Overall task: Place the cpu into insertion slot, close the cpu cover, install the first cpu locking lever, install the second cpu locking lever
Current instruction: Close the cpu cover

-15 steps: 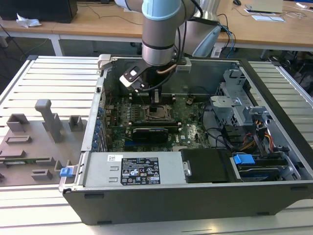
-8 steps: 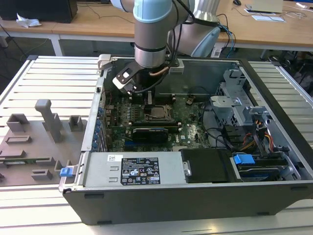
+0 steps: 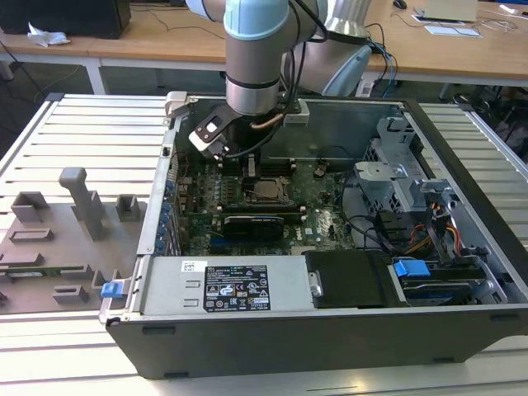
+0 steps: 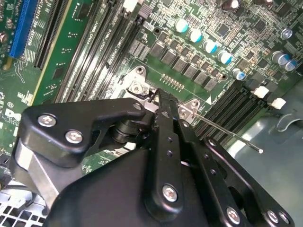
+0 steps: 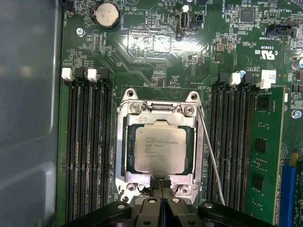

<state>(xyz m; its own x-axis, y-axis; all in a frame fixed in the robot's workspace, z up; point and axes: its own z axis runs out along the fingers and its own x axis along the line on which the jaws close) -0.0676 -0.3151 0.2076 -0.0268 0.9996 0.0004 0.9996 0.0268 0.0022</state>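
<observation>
The gripper (image 5: 161,188) is holding its fingers drawn together with nothing visible between them. Its tips are sitting right at the nearest edge of the cpu cover (image 5: 158,108), though whether they are touching it I cannot tell. Just ahead of the tips, the cpu (image 5: 158,150) is already lying in the insertion slot (image 5: 129,156), and the cover is lying flat around it, framing it. Off to one side of the tool, a thin wire locking lever (image 5: 211,156) is slanting away from the socket and looks unlatched. I judge that the cover-closing step is finishing. The lever work is calling for a steady sideways sweep and a tuck under its hook.
</observation>
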